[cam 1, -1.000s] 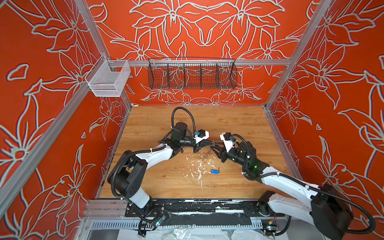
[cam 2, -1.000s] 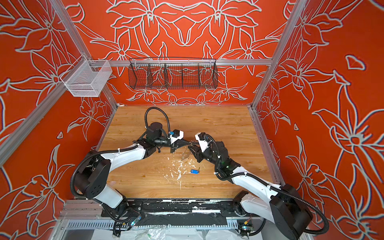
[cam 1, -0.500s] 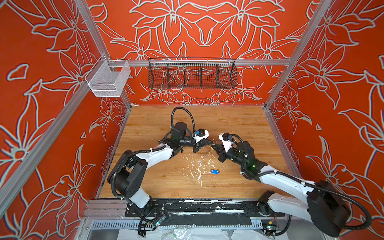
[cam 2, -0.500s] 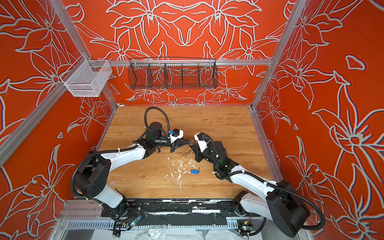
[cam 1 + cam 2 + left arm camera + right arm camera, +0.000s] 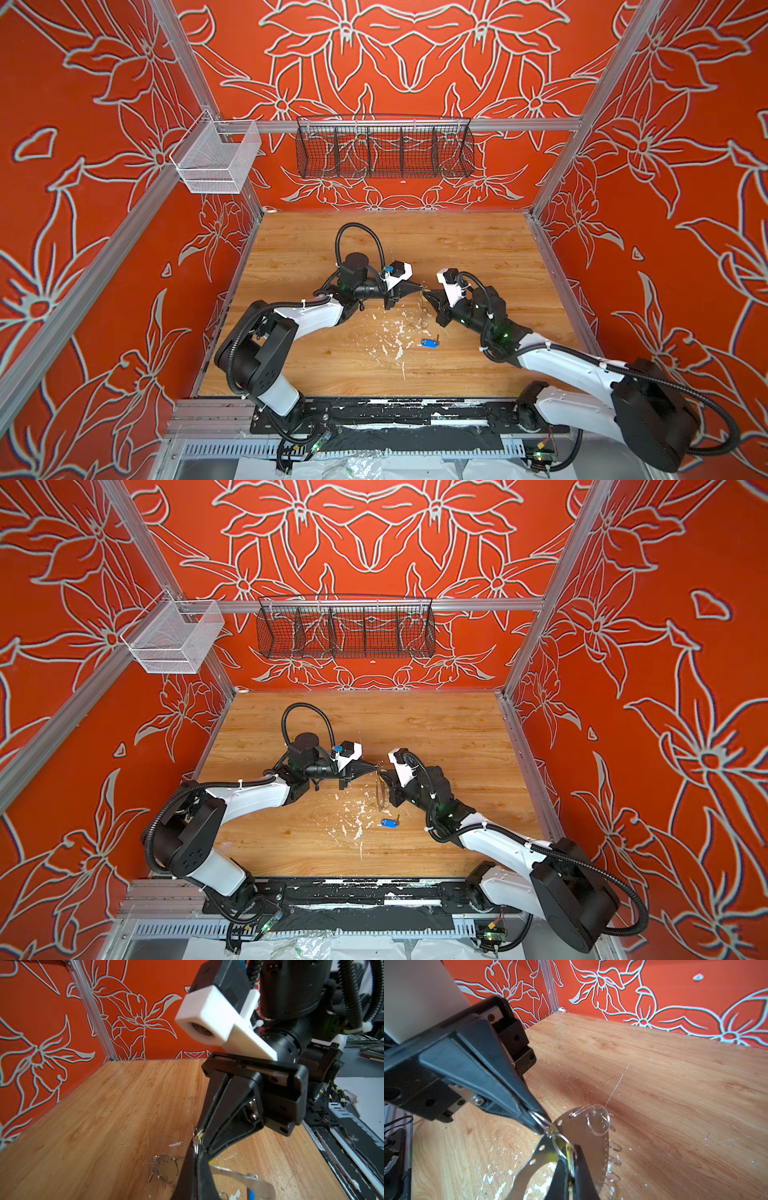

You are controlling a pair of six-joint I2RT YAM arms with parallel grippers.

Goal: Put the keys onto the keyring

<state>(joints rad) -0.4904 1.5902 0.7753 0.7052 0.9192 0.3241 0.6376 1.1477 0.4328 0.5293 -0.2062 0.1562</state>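
The keyring (image 5: 583, 1126), a flat grey metal plate with wire loops along its edge, hangs on edge above the table (image 5: 478, 249) between both grippers in both top views (image 5: 423, 309) (image 5: 381, 791). My left gripper (image 5: 542, 1126) (image 5: 417, 287) is shut on one wire loop (image 5: 537, 1119) of the keyring. My right gripper (image 5: 572, 1152) (image 5: 427, 293) is shut on the yellow-tagged key (image 5: 568, 1150), right beside that loop. The blue-tagged key (image 5: 428, 342) (image 5: 388, 822) lies flat on the table below them.
White paint flecks (image 5: 395, 336) mark the wood around the blue key. A black wire basket (image 5: 384, 147) hangs on the back wall and a white mesh basket (image 5: 216, 160) on the left rail. Red walls enclose the table.
My right gripper has closed on the yellow-tagged key and edged closer to the left gripper's tips. The left gripper stays shut on the loop.
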